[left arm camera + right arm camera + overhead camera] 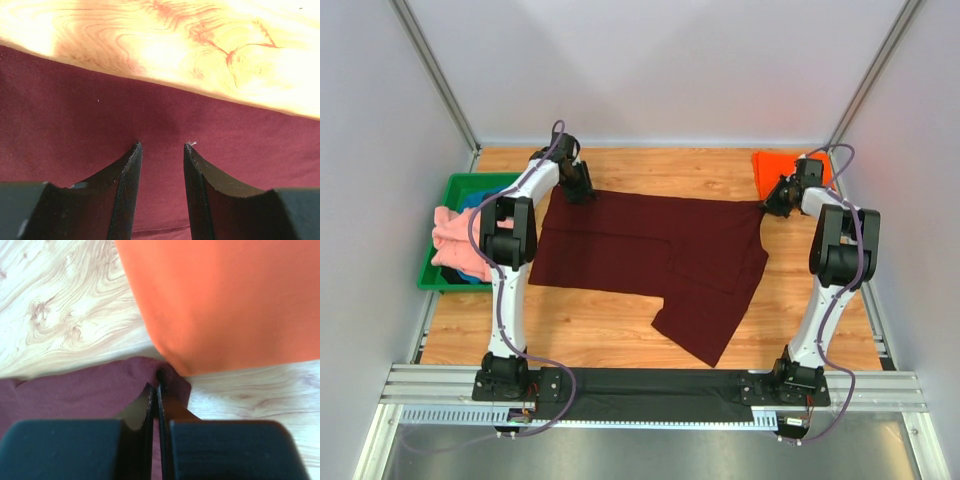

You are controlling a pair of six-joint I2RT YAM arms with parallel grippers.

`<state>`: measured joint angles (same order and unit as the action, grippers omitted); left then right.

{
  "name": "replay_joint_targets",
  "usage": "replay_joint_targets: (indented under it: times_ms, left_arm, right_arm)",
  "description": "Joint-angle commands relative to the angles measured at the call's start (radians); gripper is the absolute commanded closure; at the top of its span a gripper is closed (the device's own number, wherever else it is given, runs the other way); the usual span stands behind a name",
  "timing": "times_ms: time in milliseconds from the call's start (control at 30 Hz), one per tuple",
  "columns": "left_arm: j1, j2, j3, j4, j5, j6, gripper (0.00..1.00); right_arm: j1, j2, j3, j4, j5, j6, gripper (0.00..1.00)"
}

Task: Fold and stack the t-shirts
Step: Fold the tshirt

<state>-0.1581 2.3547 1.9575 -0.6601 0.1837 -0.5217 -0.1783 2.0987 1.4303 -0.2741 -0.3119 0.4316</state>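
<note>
The maroon shirt [650, 255] lies spread flat at the middle of the table [600, 340]. Toward the table's far right, our right gripper [156, 387] is pinched closed on a shirt corner beside the orange shirt [225, 300]. Toward the table's far left, our left gripper [162, 147] sits parted on the cloth, holding nothing. We close it firmly on the hem, then lift both corners level.

1. The large t-shirt [650, 255] lies spread flat across the middle of the table [620, 335].
2. A folded t-shirt [770, 168] sits in the far right corner, just behind the large t-shirt's far right corner.
3. A tray [460, 182] stands at the table's left edge, beside the large t-shirt, with crumpled shirts [455, 240] heaped inside it.
4. The left gripper [578, 190] is at the large t-shirt's far left corner.
5. The right gripper [775, 203] is at its far right corner, just in front of the folded t-shirt.
</note>
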Motion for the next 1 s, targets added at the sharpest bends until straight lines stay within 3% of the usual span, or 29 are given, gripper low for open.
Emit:
replay_joint_targets:
  times_ms: [0, 300, 367, 400, 433, 533, 667, 733, 800, 900, 967]
  left_arm:
    - [0.009, 0.035, 0.012, 0.002, -0.018, -0.001, 0.53]
    - [0.018, 0.025, 0.049, -0.012, 0.026, -0.031, 0.52]
    - [0.022, 0.002, 0.073, -0.015, 0.059, -0.035, 0.52]
    - [0.022, -0.012, 0.08, -0.025, 0.091, -0.035, 0.52]
    - [0.022, -0.027, 0.087, -0.027, 0.103, -0.035, 0.51]
    - [0.022, -0.141, 0.075, -0.039, 0.125, -0.044, 0.49]
    - [0.019, -0.271, 0.003, -0.093, 0.105, -0.049, 0.48]
    - [0.014, -0.372, -0.082, -0.125, 0.027, -0.052, 0.48]
    - [0.014, -0.449, -0.164, -0.119, -0.048, -0.061, 0.46]
    - [0.006, -0.584, -0.329, -0.116, -0.133, -0.063, 0.43]
    - [0.0, -0.644, -0.362, -0.134, -0.136, -0.052, 0.42]
  right_arm:
    - [-0.024, 0.009, 0.036, -0.031, 0.042, 0.022, 1.0]
    - [-0.044, -0.006, 0.064, -0.054, 0.076, 0.027, 0.98]
    - [-0.044, -0.028, 0.079, -0.102, 0.085, 0.035, 0.91]
    - [-0.044, -0.043, 0.087, -0.118, 0.094, 0.041, 0.78]
    - [-0.043, -0.06, 0.088, -0.167, 0.1, 0.047, 0.72]
    - [-0.015, -0.14, 0.1, -0.305, 0.138, 0.029, 0.59]
    - [0.136, -0.253, 0.062, -0.535, 0.27, 0.001, 0.57]
    - [0.21, -0.342, -0.052, -0.627, 0.31, 0.076, 0.57]
    - [0.31, -0.422, -0.161, -0.654, 0.399, 0.178, 0.57]
    - [0.448, -0.592, -0.333, -0.668, 0.442, 0.248, 0.56]
    - [0.563, -0.707, -0.427, -0.665, 0.425, 0.271, 0.56]
